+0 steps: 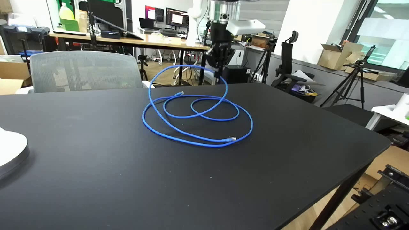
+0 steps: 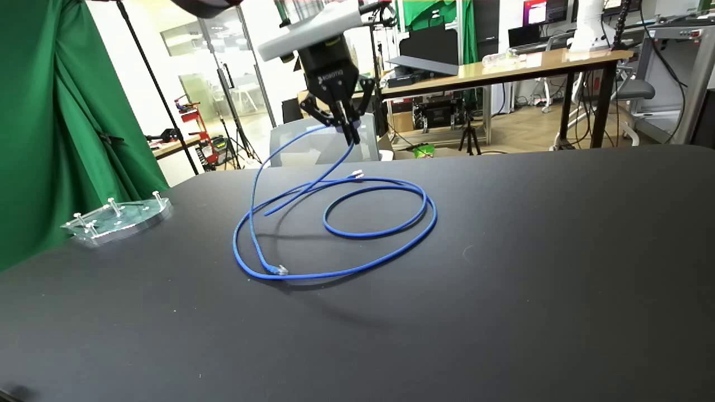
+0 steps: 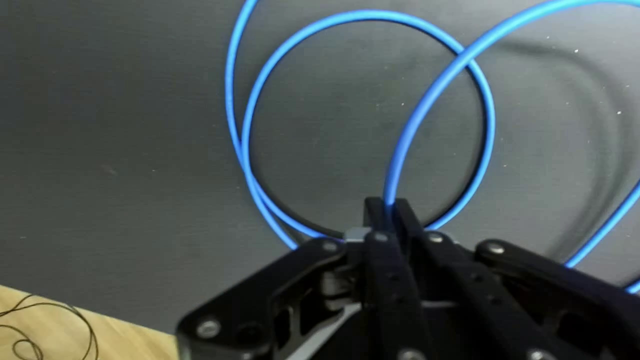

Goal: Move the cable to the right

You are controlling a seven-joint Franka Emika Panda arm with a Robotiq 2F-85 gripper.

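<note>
Gripper, black, pinched on a raised bend of cable, bright blue; remainder in loose loops below, on dark counter, one clear-tipped connector just beside the outer loop.

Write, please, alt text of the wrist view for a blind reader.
A black jointed gripper holds one stretch of bright blue flexible cable above its loose loops on a black tabletop. Pale wood-grained flooring shows at lower left.
</note>
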